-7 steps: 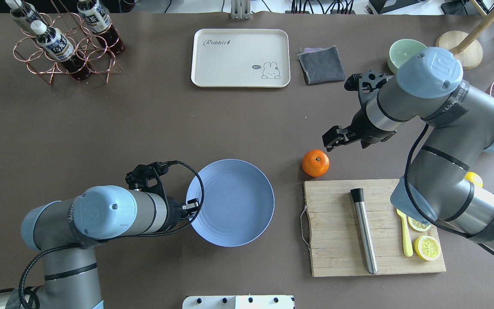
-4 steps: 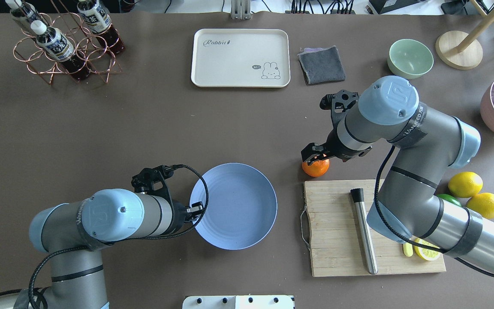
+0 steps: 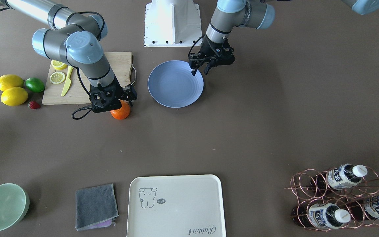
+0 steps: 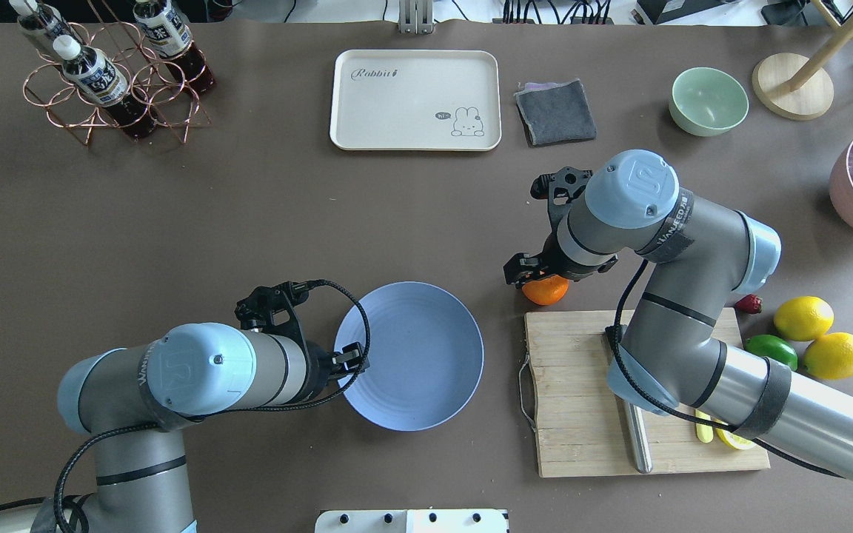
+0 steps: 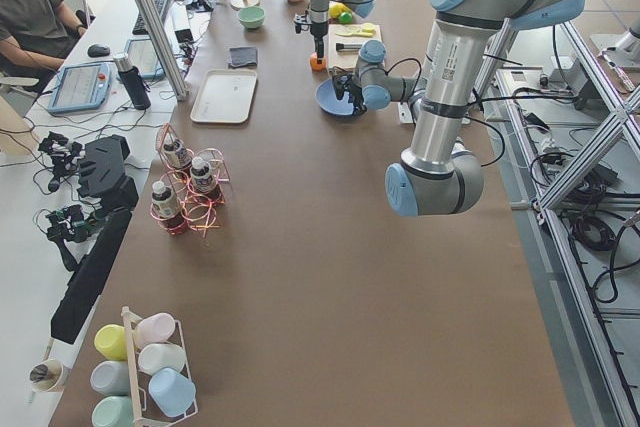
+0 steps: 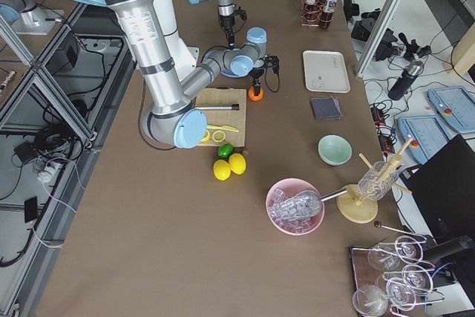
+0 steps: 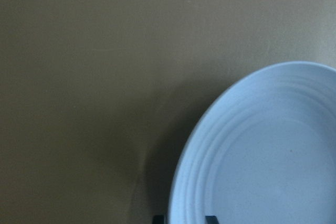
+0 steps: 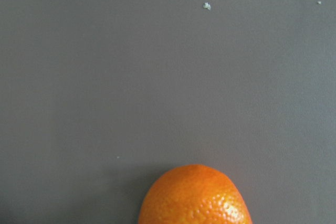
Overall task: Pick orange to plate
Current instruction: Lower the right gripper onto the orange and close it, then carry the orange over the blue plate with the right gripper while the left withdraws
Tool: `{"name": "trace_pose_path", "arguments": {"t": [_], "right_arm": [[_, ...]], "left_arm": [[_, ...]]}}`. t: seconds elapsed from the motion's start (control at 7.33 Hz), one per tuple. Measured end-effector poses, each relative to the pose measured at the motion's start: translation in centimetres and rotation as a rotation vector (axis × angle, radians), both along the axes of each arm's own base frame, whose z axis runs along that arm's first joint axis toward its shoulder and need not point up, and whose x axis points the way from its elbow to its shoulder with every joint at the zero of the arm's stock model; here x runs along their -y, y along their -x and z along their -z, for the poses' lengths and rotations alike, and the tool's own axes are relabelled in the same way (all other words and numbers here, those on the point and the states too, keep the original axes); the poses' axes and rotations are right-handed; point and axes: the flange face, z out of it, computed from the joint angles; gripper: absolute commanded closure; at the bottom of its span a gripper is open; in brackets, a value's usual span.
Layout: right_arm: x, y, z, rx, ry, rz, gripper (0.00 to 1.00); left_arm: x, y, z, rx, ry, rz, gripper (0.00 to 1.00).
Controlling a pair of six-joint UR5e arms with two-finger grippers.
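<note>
The orange point(image 4: 547, 293) rests on the brown table just beyond the cutting board's far left corner; it also shows as the orange point(image 3: 121, 113) and fills the bottom edge as the orange point(image 8: 194, 196). My right gripper point(image 4: 536, 275) hangs open directly over it, covering its top; no fingers show in the right wrist view. The light blue plate point(image 4: 426, 370) lies left of the board. My left gripper point(image 4: 352, 358) is opening at the plate's left rim, and its fingertips point(image 7: 157, 217) straddle the plate point(image 7: 262, 156) rim. From across the table, the left gripper point(image 3: 198, 69) stands at the plate point(image 3: 173, 89) edge.
A wooden cutting board point(image 4: 582, 385) holds a metal tool point(image 4: 639, 448) and lemon slices point(image 4: 730, 438). Two lemons point(image 4: 804, 318), a lime point(image 4: 771, 349) and a strawberry point(image 4: 748, 303) lie to its right. Cream tray point(image 4: 415, 100), grey cloth point(image 4: 556, 111), green bowl point(image 4: 708, 100) and bottle rack point(image 4: 108, 74) stand at the back.
My right arm swung left and down until its gripper sits over the orange. My left gripper shifted a little right, and the plate moved with it.
</note>
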Motion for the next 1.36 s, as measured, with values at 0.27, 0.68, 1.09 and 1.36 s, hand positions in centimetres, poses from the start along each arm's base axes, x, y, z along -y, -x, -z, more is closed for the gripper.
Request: {"name": "trace_pose_path", "arguments": {"t": [0.27, 0.68, 1.09, 1.36], "right_arm": [[0.2, 0.4, -0.8, -0.014, 0.003, -0.001, 0.15], [0.4, 0.7, -0.7, -0.016, 0.015, -0.012, 1.0], [1.0, 1.0, 4.8, 0.017, 0.013, -0.029, 1.0], [-0.5, 2.9, 11.2, 0.053, 0.059, -0.091, 1.0]], "left_arm": [[0.0, 0.0, 0.3, -0.007, 0.009, 0.006, 0.03], [0.1, 0.1, 0.6, -0.013, 0.013, 0.011, 0.03], [0.8, 1.1, 1.5, -0.037, 0.029, 0.032, 0.03], [4.5, 5.3, 1.6, -0.027, 0.011, 0.034, 0.03]]}}
